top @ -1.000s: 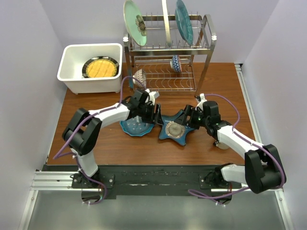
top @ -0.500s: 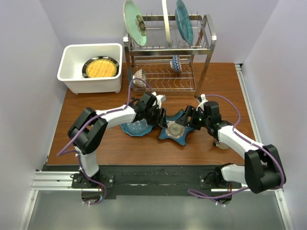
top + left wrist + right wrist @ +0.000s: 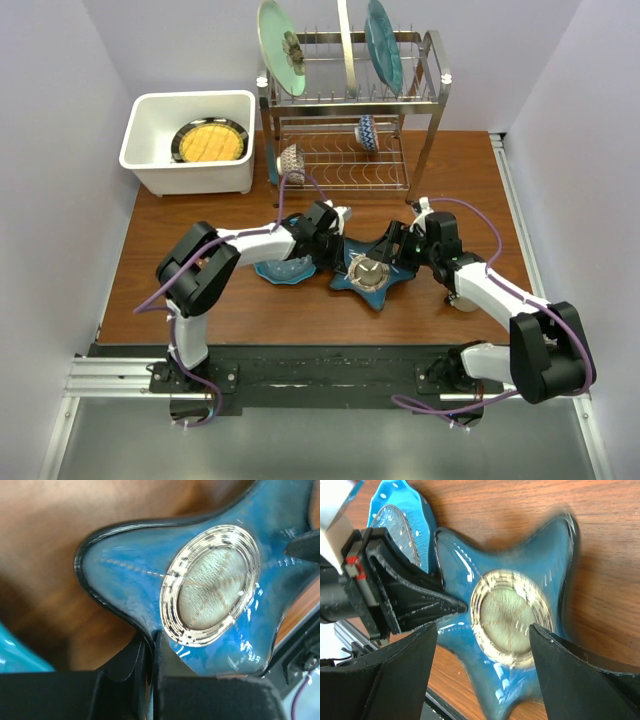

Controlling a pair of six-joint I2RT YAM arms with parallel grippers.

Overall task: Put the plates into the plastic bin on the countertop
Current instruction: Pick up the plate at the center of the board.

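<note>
In the upper left of the overhead view the white plastic bin (image 3: 150, 165) sits on the wooden tabletop (image 3: 200, 300), with a black-rimmed plate (image 3: 209, 140) with a yellow centre lying flat on its floor. Right of it stands the steel dish rack (image 3: 432, 110). Its top tier holds three upright plates, the middle one edge-on so its face cannot be made out, and two small bowls (image 3: 291, 158) sit on the lower tier.

At centre, the left arm covers part of a turquoise scalloped plate (image 3: 285, 268), which is cut off at the frame edge in both wrist views. The left gripper (image 3: 152, 640) is closed tight, pinching the rim of the dark blue star-shaped plate (image 3: 372, 275) in the notch between two points. In the overhead view its fingertips are visible at the star plate's left edge. The star plate lies on the table just right of the scalloped plate; whether they touch is unclear.

The right gripper (image 3: 484, 627) hangs over the star plate's far side with its jaws spread wide, holding nothing.
</note>
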